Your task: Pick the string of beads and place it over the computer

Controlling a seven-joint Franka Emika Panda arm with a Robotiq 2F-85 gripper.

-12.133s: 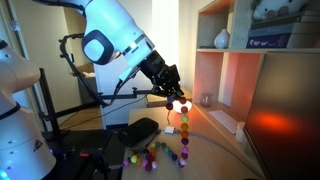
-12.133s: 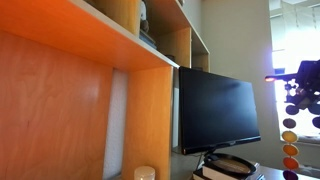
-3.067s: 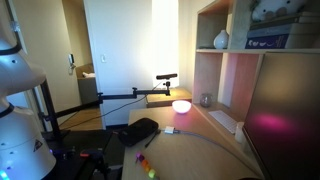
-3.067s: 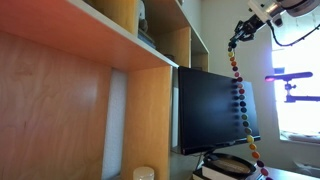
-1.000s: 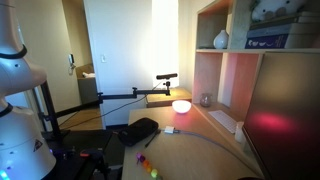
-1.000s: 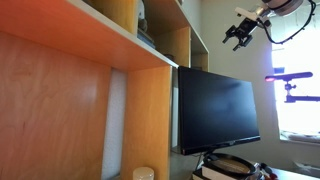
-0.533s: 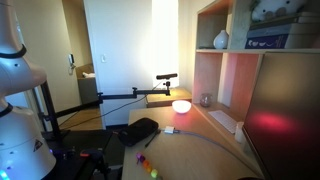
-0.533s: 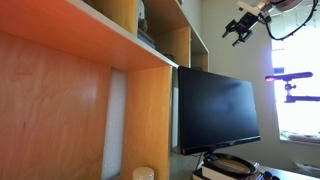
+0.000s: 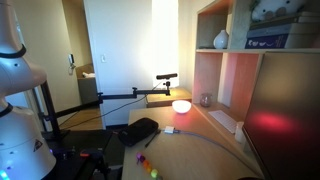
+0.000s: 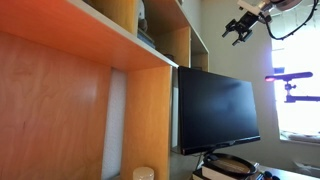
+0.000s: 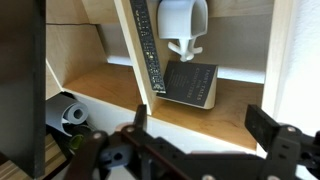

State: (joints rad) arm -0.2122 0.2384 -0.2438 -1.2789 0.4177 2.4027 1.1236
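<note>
Your black two-fingered gripper fills the bottom of the wrist view; its jaws stand wide apart and nothing is between them. Past the fingers you look at a light wooden shelf; on it a long dark ruler leans beside a flat black book, and a white cup sits behind the book. In an exterior view the gripper hangs high in the air, above the right part of the flat black computer screen, well apart from it. The string of shiny round beads is not in the jaws; only a few small bright beads show, low on the desk, near the black rounded lump; you cannot tell if any beads lie over the screen. Farther back a round glowing lamp sits on the desk.
</note>
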